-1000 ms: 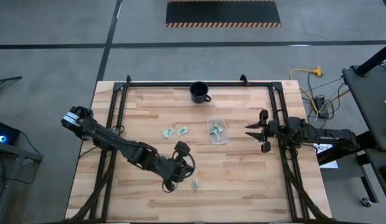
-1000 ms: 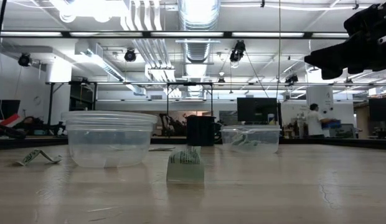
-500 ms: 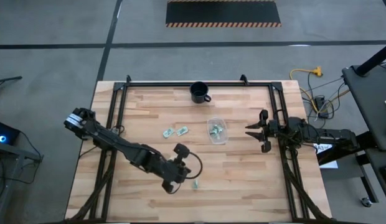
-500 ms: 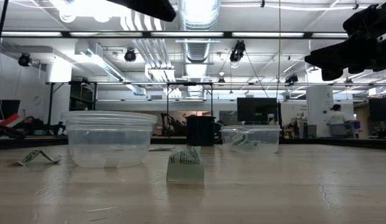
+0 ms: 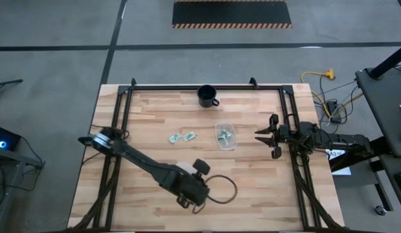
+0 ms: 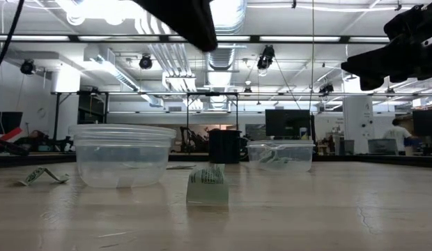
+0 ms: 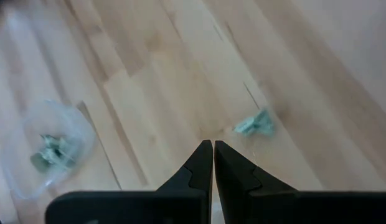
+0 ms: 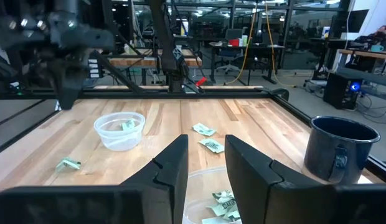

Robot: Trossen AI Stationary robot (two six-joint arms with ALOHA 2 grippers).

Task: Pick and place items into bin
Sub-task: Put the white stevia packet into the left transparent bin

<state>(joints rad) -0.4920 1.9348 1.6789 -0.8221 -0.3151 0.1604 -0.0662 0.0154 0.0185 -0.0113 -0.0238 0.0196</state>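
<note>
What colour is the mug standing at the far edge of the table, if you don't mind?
The mug is black, clearest in the high view.

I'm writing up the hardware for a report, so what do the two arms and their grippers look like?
Both arms are dark, nearly black, jointed links. The left arm has a pale, whitish band at its base joint and a black cable looping beside its wrist. The left gripper has two slim, tapering dark fingers. The right gripper has two dark pointed fingers, broad and blocky up close.

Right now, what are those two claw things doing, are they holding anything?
Left gripper: closed, empty, above a wrapped piece on the table.
Right gripper: open, empty, waiting at the table's right side.
</note>
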